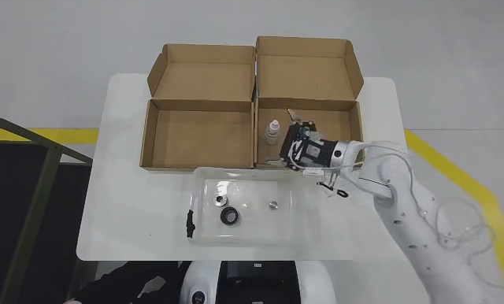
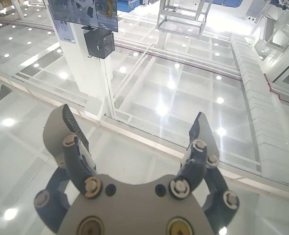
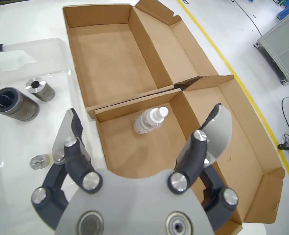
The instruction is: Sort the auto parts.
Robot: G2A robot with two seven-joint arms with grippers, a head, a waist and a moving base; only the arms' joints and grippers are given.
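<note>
Right gripper (image 3: 145, 113) spread, empty, over right cardboard box (image 3: 244, 135); spray bottle (image 3: 149, 121) upright at 10 o'clock, presumably sorted there. Steel sleeves (image 3: 14, 107) wait in clear tray (image 1: 252, 233), 7 o'clock. Left gripper (image 2: 133, 113) spread.

left jaws spread, right jaws spread

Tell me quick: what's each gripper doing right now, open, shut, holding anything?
Left gripper: open, holding nothing.
Right gripper: open, holding nothing, above the cardboard box with the bottle.
</note>
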